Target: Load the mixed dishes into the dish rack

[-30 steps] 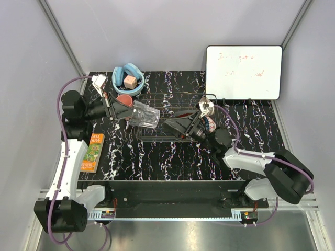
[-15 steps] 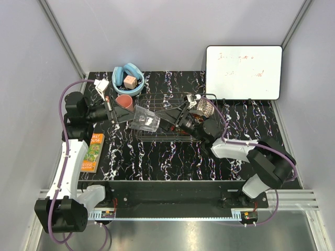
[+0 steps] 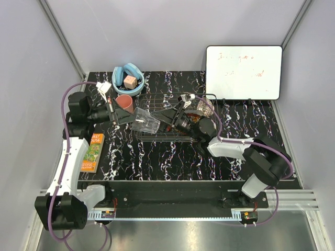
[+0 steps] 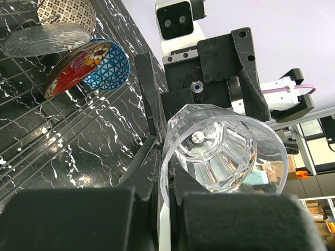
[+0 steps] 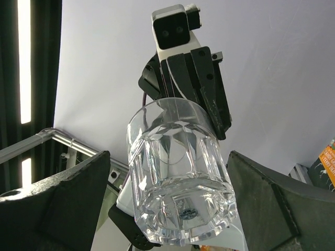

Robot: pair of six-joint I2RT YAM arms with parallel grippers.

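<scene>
Grey panel walls close round a black, white-veined bench. From the top camera I see the low silver wire-grid dish rack at its middle. Above the rack's left end the clear faceted glass tumbler hangs on its side, mouth toward the left arm. The left tool is clamped on its rim. The right tool sits just beside its base, jaws spread. A salmon-pink plastic cup stands just left of the rack.

Through the left wrist camera I look straight into the tumbler's mouth, its wall pinched between my pads. In the rack beyond, a red floral bowl leans against a blue patterned bowl, with a clear glass bowl and a pale speckled bowl behind them.

On the right wrist camera the thick base fills the middle, and my fingers stand wide on either side, neither touching glass.

I read this as a hand-over. Glass is stiff, slick and breakable, and most of the weight probably sits in that heavy base. I would close across the faceted wall just above the base, where the flats give the pads a seat, and free the rim only once that grip is firm.
</scene>
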